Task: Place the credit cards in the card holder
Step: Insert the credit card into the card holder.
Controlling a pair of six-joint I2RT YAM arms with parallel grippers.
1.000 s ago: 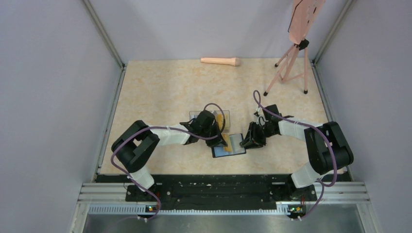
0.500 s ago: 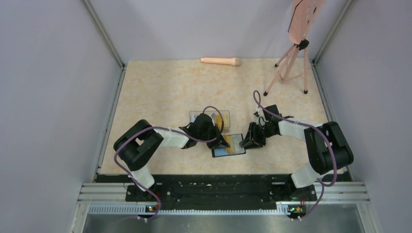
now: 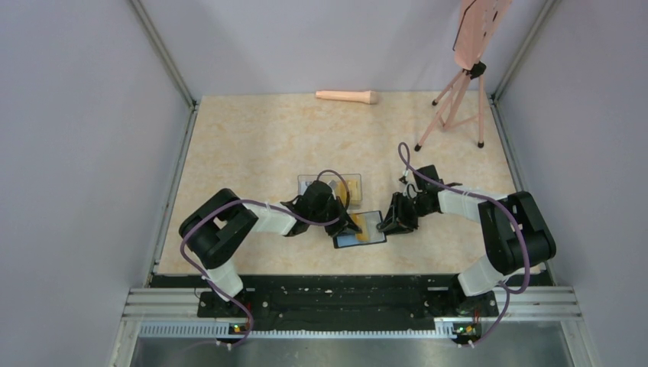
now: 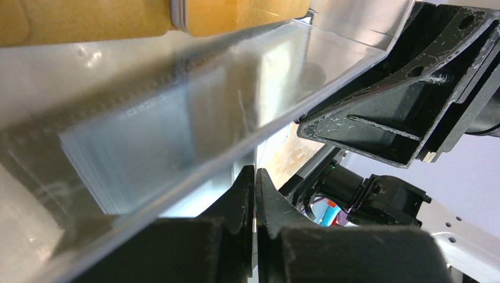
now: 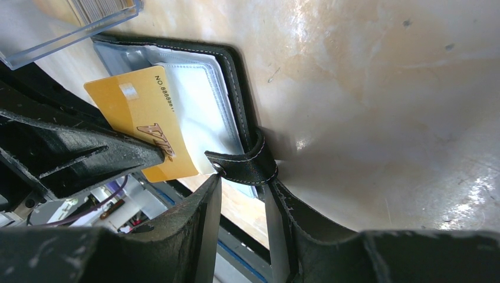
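From above, the left gripper [image 3: 344,222] is mostly hidden under its own wrist and purple cable. Its wrist view shows little but the blurred wall of the clear box [image 4: 177,118], with stacked yellow cards [image 4: 236,15] cut off at the top. The left arm reaches forward and right with its elbow folded low, jaws pressed together on a yellow card [image 5: 141,118] whose gripped end is hidden behind a finger. The card's free end lies over the blue-grey pocket of the open card holder [image 5: 239,88]; whether it has entered the pocket cannot be told. The holder lies flat on the near side of the box. The right arm bends in from the right, and the right gripper [image 5: 243,183] is closed partway on the holder's clasp tab. Bare table [image 3: 260,145] stretches behind, and a pink tripod [image 3: 456,99] stands at the far right
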